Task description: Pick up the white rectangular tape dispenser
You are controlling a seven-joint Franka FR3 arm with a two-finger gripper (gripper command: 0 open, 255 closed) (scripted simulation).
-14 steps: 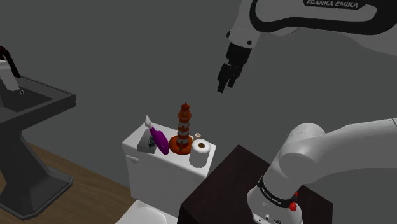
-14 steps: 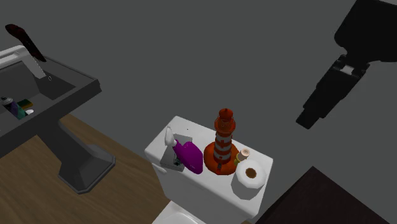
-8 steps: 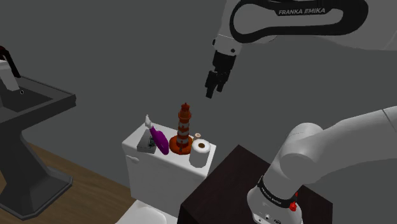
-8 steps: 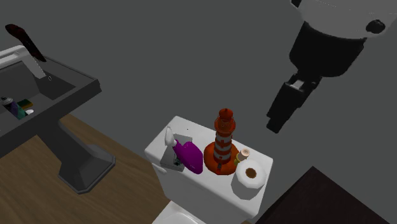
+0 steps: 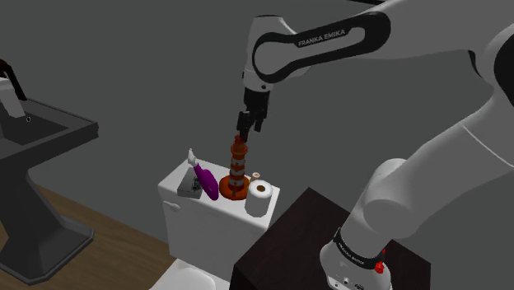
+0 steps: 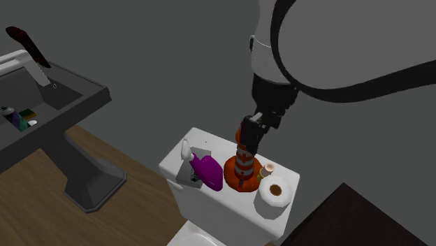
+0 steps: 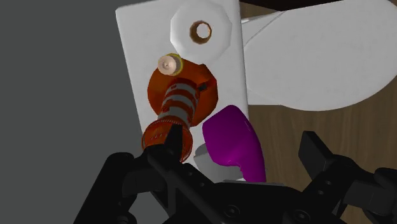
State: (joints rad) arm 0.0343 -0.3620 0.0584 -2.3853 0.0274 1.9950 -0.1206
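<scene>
Hovering with the gripper (image 5: pixel 245 125) above the tank (image 5: pixel 175 175), we are holding its fingers (image 7: pixel 168 151) well apart and clasping nothing. We are sitting right at the top of the lighthouse (image 5: pixel 238 167), with the tips level with its cap in the shoulder view. Whether they are touching it, we cannot tell.

We are judging this to be the reach, with the grasp not yet begun. The dispenser (image 5: pixel 203 181) is lying on the tank below the gripper, just beside the lighthouse on the shoulder view's left. It is showing a pale grey-white block with a separate purple object against it. That is not plainly white, yet it is the closest match we are finding. In the wrist view it is showing between the fingers, so we are reading the gripper as roughly lined up over it but well above.

The next move is calling for a shift clear of the lighthouse and a straight drop, with the fingers straddling the dispenser before closing. We are seeing the lighthouse as the risk: it is standing tall and close, and a finger could knock it. The roll (image 5: pixel 261 198) is standing on the lighthouse's far side, apart from the dispenser.
</scene>
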